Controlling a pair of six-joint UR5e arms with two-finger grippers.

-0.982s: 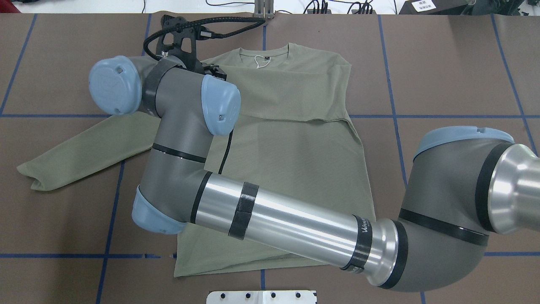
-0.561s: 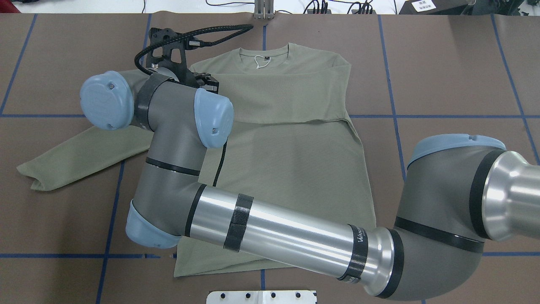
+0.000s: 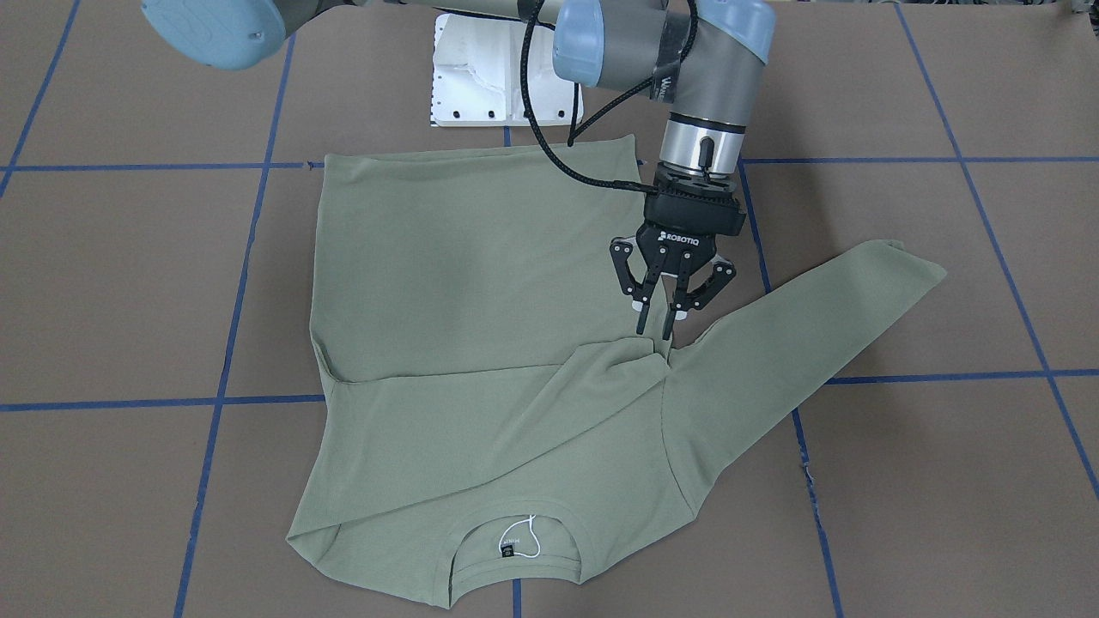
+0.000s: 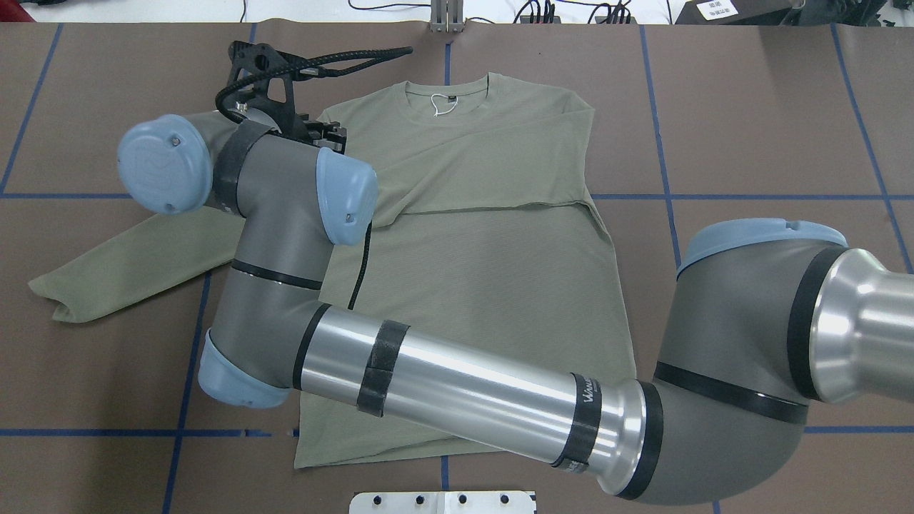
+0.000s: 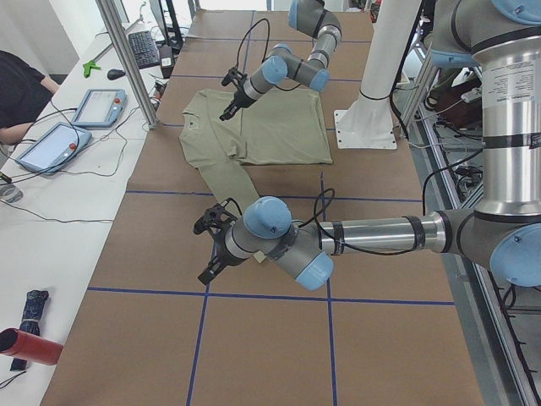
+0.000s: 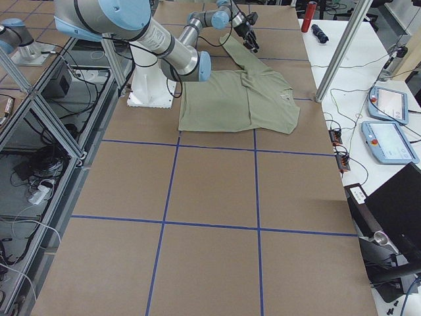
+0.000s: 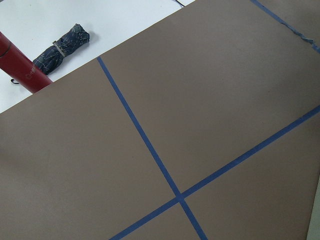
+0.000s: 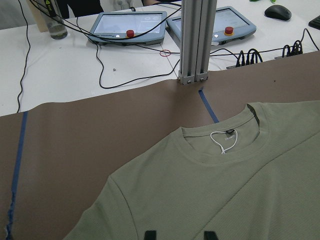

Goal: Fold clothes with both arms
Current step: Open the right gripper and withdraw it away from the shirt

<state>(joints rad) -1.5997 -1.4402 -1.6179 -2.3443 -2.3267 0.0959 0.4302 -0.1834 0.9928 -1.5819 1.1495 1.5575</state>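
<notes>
The sage-green shirt [image 3: 446, 275] lies flat on the brown table, neck label [image 3: 509, 546] up. One sleeve is folded across the chest. The other sleeve [image 3: 798, 335] stretches out toward the robot's left. My right arm reaches across the shirt [image 4: 485, 271]. Its gripper [image 3: 655, 330] is opening to release a pinch of shirt fabric near that sleeve's armpit, leaving a small ridge. The right wrist view shows the collar [image 8: 225, 145]. My left gripper [image 5: 207, 269] hovers over bare table beyond the sleeve's end. I cannot tell whether it is open or shut.
The white pedestal base [image 3: 498, 77] stands at the robot's edge of the table. An aluminium post [image 8: 196, 40] and two tablets [image 8: 130, 27] stand beyond the collar. A red cylinder [image 7: 20, 65] and a folded dark umbrella [image 7: 62, 42] lie off the table's left end.
My right gripper has moved leftward in the overhead view, dragging the pinched fabric. The folded layer's straight edge now shows diagonal creases running toward the gripper.
</notes>
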